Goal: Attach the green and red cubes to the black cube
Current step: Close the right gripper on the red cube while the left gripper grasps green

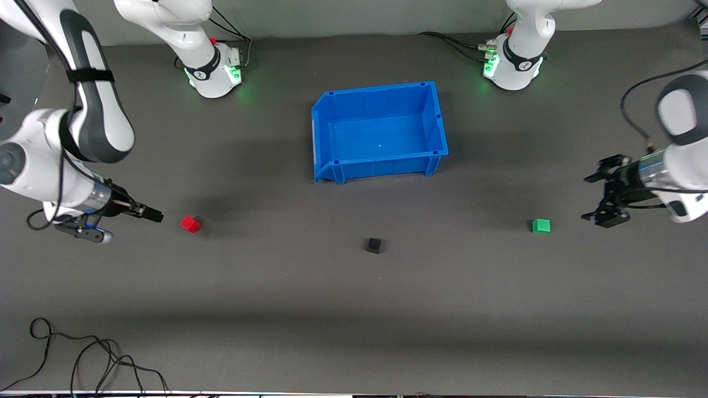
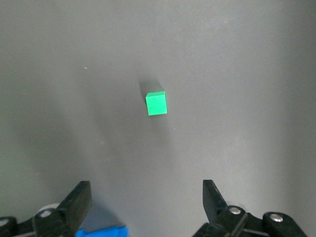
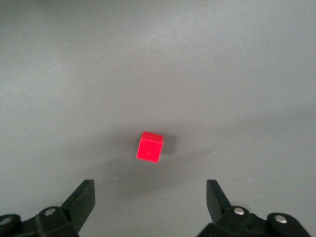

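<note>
Matte red cube [image 1: 189,223], green cube [image 1: 541,225] and black cube [image 1: 374,245] sit apart on the table as the left gripper [image 1: 602,197] and right gripper [image 1: 148,214] hover with fingers spread.

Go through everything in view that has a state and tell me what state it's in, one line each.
Left gripper: open, empty, up beside the green cube.
Right gripper: open, empty, up beside the red cube.
Green cube: on the table, alone.
Red cube: on the table, alone.
Black cube: on the table, unattached.
Blue bin: upright, empty.
</note>
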You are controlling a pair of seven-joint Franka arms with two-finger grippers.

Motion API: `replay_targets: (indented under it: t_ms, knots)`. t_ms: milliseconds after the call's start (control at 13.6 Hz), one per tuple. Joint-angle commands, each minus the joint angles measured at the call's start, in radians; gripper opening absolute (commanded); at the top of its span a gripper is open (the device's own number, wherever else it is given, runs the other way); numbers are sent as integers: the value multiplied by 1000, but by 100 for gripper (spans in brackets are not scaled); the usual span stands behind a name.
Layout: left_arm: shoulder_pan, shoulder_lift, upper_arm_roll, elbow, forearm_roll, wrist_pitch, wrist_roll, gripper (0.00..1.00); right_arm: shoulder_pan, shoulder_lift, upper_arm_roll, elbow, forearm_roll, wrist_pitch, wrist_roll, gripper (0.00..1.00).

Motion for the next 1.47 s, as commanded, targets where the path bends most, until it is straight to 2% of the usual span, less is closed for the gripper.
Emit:
replay_targets:
  t_ms: [0, 221, 369, 590, 885, 959, 1106, 1180, 1253, 1327, 1401]
  knots:
    - [4, -3, -9, -162, -28, 214, -20, 100, 6, 41, -3, -79, 13, 161, 50, 100]
    - [1, 118, -13, -180, -68, 365, -16, 100, 16, 145, -2, -138, 13, 371, 133, 100]
    - [-4, 189, -18, -184, -80, 462, -12, 100, 18, 206, 2, -137, 13, 437, 190, 100]
    - [-7, 287, -33, -183, -100, 595, -12, 100, 18, 243, 6, -135, 13, 447, 244, 98]
    - [-9, 336, -45, -180, -138, 660, -9, 100, 38, 257, 9, -135, 15, 447, 297, 94]
    - [-9, 340, -45, -180, -138, 660, -9, 100, 44, 257, 9, -135, 13, 447, 310, 87]
    - [-7, 338, -45, -180, -138, 657, -12, 100, 46, 257, 9, -134, 13, 447, 313, 66]
    - [-5, 333, -45, -177, -138, 648, -14, 100, 46, 257, 9, -134, 13, 448, 313, 60]
    - [-1, 329, -45, -177, -138, 645, -11, 100, 46, 256, 9, -134, 13, 447, 313, 58]
    - [1, 327, -45, -177, -138, 642, -9, 95, 46, 257, 9, -134, 13, 448, 313, 58]
    - [2, 327, -45, -177, -138, 642, -9, 84, 46, 256, 9, -134, 13, 447, 311, 58]
